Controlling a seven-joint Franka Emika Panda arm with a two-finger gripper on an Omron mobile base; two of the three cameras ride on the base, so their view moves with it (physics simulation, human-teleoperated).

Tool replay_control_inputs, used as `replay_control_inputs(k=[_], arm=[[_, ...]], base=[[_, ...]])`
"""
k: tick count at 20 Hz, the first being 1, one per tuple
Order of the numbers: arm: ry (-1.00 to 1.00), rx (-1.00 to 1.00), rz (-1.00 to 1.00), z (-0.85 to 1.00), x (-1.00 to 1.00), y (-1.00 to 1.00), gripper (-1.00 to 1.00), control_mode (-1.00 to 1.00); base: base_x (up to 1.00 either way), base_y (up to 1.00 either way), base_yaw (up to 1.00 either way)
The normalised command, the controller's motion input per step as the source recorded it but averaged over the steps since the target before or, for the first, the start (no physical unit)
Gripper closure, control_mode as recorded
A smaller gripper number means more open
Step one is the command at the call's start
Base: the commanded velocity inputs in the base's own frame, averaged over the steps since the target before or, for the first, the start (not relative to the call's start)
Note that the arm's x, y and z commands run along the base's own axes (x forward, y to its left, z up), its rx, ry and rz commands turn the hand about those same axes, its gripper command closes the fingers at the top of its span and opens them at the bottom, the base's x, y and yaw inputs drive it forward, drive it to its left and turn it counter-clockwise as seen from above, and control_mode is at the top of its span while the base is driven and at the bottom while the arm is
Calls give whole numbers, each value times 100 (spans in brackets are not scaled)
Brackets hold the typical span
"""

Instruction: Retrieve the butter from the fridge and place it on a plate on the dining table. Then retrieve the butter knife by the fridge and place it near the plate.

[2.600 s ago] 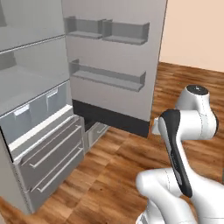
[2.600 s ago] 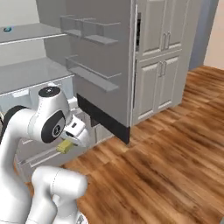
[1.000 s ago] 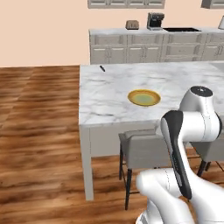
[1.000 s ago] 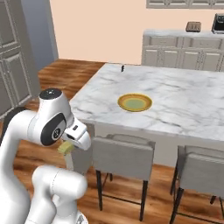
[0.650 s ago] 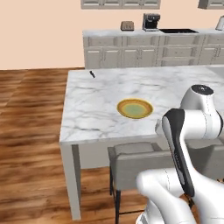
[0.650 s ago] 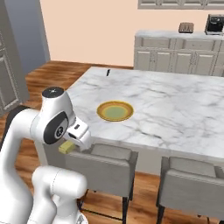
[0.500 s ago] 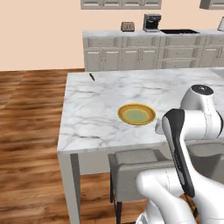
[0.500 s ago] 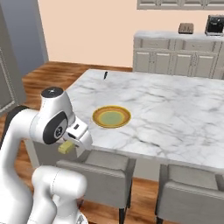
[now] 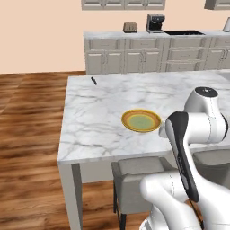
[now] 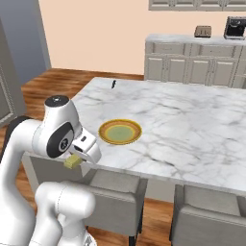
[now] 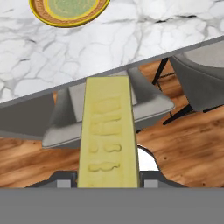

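Compared with the frame of half a second ago, both base views sit a little closer to the bench (image 9: 90,130), so the base has driven nearer; the plate (image 10: 120,131) and the butter knife (image 10: 114,84) lie at the same places on the marble as before, and the arm keeps the same folded pose.

The claw (image 10: 77,158) is clamped on the butter (image 10: 73,162), a pale yellow stick. In the hand view the butter (image 11: 108,135) rises from between the finger tips and points toward the bench edge. The claw hangs off the bench, just in front of its near edge and a little higher than the marble top, above a grey chair (image 10: 113,199) that is pushed under the bench. In the hand view the seat of this chair (image 11: 148,103) lies directly beyond the butter, with wooden floor (image 11: 188,144) around it.

The plate (image 9: 141,121) lies beyond the claw, on the marble near the near edge, well apart from the butter; in the hand view the plate (image 11: 69,11) is at the top, past the butter's far end. The butter knife (image 9: 94,80) lies much farther beyond the claw, near the far corner of the bench, well apart from the plate.

Behind the bench, far from the claw, a beige cabinet counter (image 9: 134,56) stands along the wall and carries a toaster (image 9: 130,27) and a coffee machine (image 9: 155,23).
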Motion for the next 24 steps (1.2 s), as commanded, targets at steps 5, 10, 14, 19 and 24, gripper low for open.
replay_control_inputs(k=[5, 10, 14, 19, 24], arm=[[0, 0, 0, 0, 0, 0, 100, 100], [0, 0, 0, 0, 5, 0, 100, -100], [0, 0, 0, 0, 60, 0, 100, -100], [0, 0, 2, 0, 72, 0, 100, -100], [0, -1, -2, 0, 100, 0, 100, -100]], base=[[5, 0, 0], [0, 0, 0], [0, 0, 0], [0, 0, 0], [0, 0, 0]])
